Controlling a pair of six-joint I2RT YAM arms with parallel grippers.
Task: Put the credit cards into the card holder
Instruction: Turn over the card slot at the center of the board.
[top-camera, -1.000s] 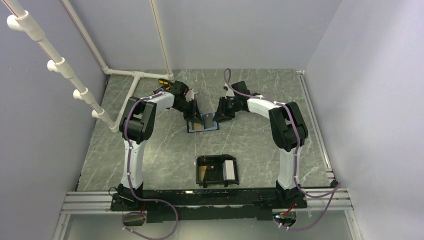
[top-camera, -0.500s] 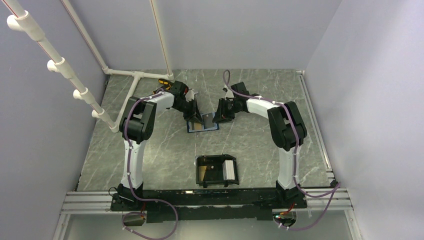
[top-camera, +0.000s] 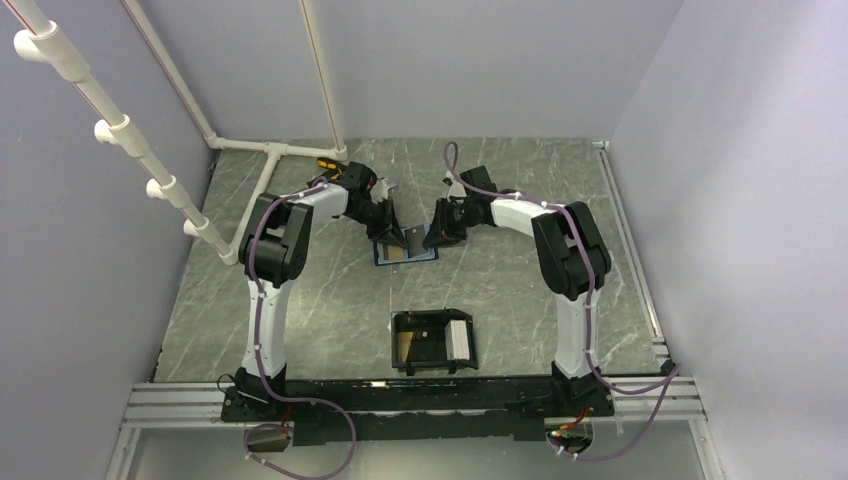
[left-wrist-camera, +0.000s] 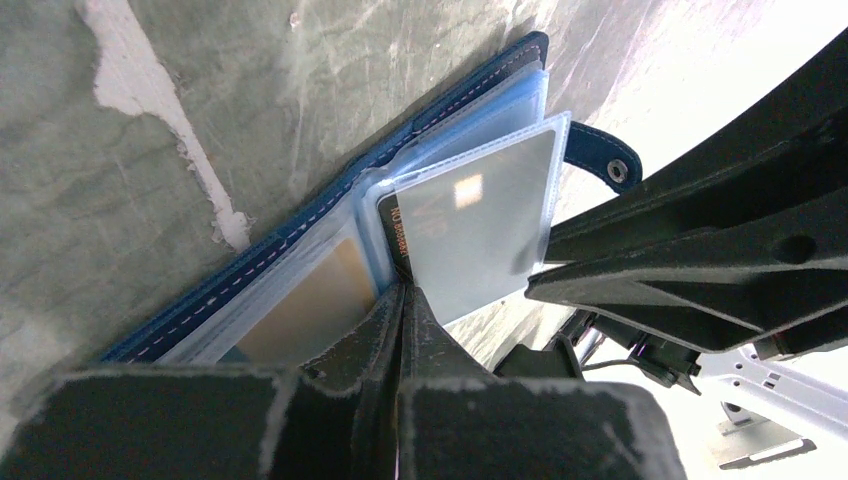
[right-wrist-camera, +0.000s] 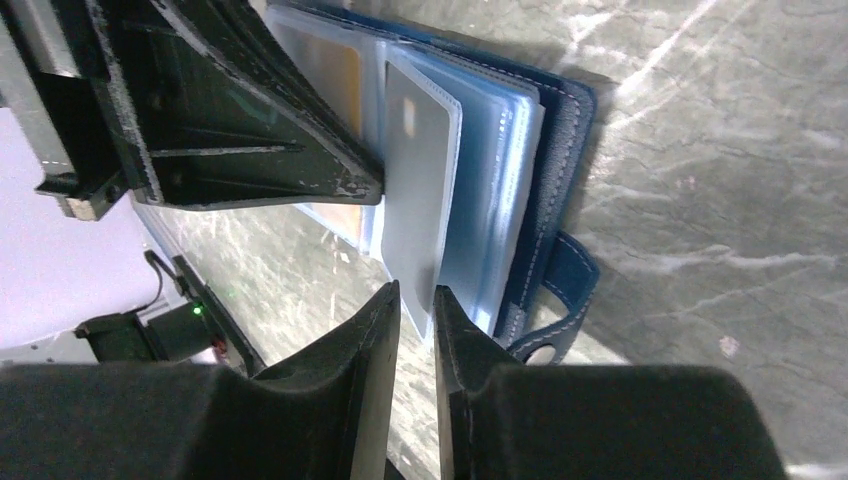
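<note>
At the blue wallet (right-wrist-camera: 565, 140), the left gripper (left-wrist-camera: 402, 295) is clenched on a clear sleeve (left-wrist-camera: 480, 215). The right gripper (right-wrist-camera: 417, 300) has its jaws narrowly parted about the sleeve's edge, grip unclear. One credit card (left-wrist-camera: 300, 315) shows hazily beside the left gripper. The black tray (top-camera: 430, 316) lies well behind both.

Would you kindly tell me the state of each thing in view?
wallet: open, an orange card sleeved inside.
sleeve page: standing upright.
left gripper: shut on sleeve page.
right gripper: narrowly open at the page's edge.
black tray: holds one credit card.
</note>
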